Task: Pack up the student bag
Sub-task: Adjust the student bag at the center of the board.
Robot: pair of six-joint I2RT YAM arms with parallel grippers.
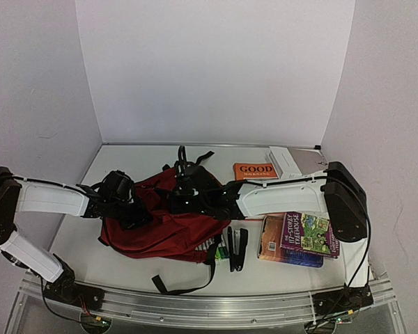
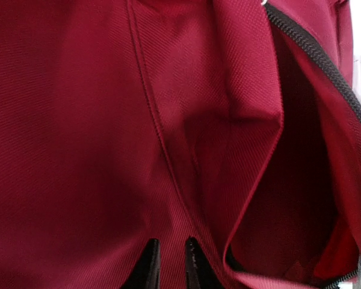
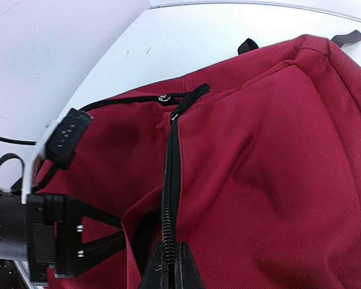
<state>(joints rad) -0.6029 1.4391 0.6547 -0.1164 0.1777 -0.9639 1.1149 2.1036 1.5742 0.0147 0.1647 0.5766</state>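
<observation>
Plain white walls close in the scene: a back wall (image 1: 216, 69) across the top, side walls at left (image 1: 28, 83) and right (image 1: 390, 83). The white table (image 1: 90, 257) fills the lower half, evenly lit, with a metal rail (image 1: 216, 306) along the bottom edge.

Robot lab booth: bare white walls (image 1: 216, 69) round table (image 1: 90, 261) w/ alu rail (image 1: 216, 300).

- left gripper (image 2: 169, 253): mostly cut off at btm edge; pinching fabric or not, can't tell
- student bag (image 2: 78, 132): pocket inside too dark
- orange book (image 1: 254, 170): subtitle too small
- dark items (image 1: 235, 249) by bag: unclear
</observation>
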